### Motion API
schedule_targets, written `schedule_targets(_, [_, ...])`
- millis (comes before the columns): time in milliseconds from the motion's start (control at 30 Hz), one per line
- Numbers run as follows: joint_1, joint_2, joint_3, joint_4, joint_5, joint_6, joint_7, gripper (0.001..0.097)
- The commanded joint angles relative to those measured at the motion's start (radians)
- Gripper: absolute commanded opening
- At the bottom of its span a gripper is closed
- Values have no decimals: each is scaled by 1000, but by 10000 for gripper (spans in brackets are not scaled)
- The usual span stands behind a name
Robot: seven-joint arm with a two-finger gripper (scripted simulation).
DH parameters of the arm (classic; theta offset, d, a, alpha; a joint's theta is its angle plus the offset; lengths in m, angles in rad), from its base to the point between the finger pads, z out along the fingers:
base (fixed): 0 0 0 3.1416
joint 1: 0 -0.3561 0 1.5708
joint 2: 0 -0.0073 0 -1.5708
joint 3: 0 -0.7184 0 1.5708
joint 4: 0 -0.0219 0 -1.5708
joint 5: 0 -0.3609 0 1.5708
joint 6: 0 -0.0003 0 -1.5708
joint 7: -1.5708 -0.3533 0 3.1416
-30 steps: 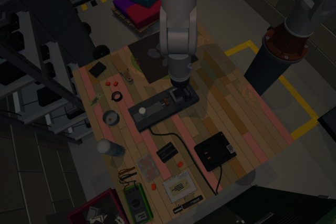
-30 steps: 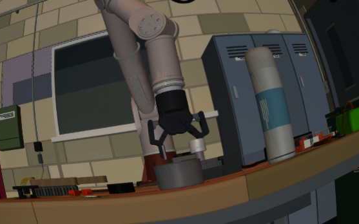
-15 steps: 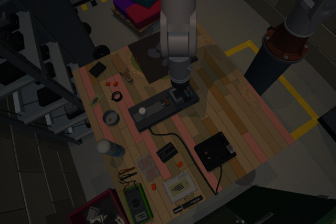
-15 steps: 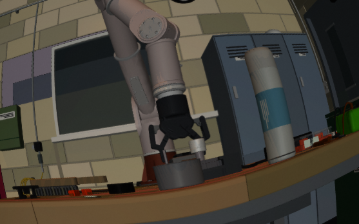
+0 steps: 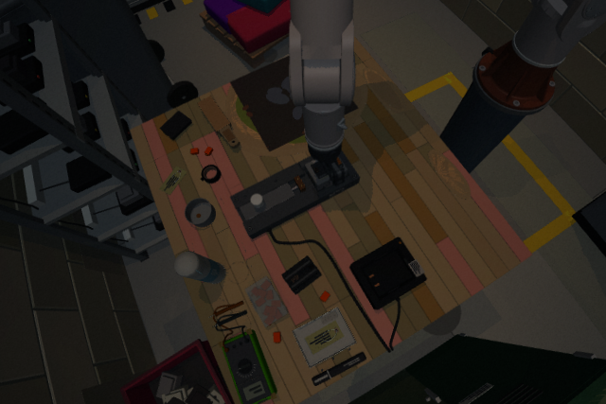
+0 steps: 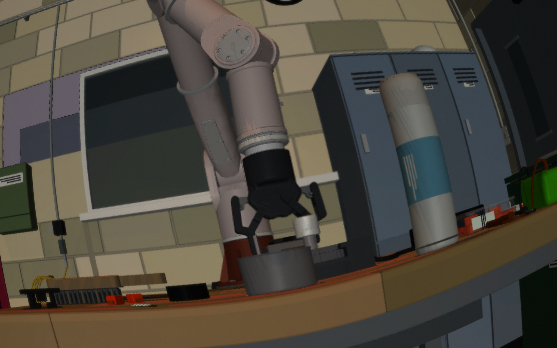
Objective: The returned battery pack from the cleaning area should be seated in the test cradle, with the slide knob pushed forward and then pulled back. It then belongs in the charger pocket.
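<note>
The dark test cradle (image 5: 293,193) lies across the middle of the wooden bench. A pale round slide knob (image 5: 256,200) stands at its near-left end. A grey battery pack (image 5: 320,173) sits in the cradle's far-right end, under the arm. The black charger pocket (image 5: 387,272) lies near the front right of the bench, with a cable running to it. The dark mat of the cleaning area (image 5: 274,106) lies behind the cradle. My gripper (image 5: 327,161) (image 6: 280,215) hangs just above the battery pack. It is open and holds nothing.
A grey round dish (image 6: 277,270) (image 5: 199,212) stands left of the cradle near the bench edge. A tall white and blue cylinder (image 6: 423,162) (image 5: 196,266) stands at the front-left edge. A green multimeter (image 5: 247,367), small orange parts, a black ring (image 5: 210,173) and cards lie about.
</note>
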State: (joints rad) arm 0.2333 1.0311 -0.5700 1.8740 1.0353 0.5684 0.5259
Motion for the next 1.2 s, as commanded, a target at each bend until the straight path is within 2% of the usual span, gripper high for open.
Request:
schedule_targets(0, [0, -1, 0, 0, 0, 0, 0, 900])
schedule_targets(367, [0, -1, 0, 0, 0, 0, 0, 900])
schedule_targets(1167, [0, 0, 1, 0, 1, 0, 0, 425])
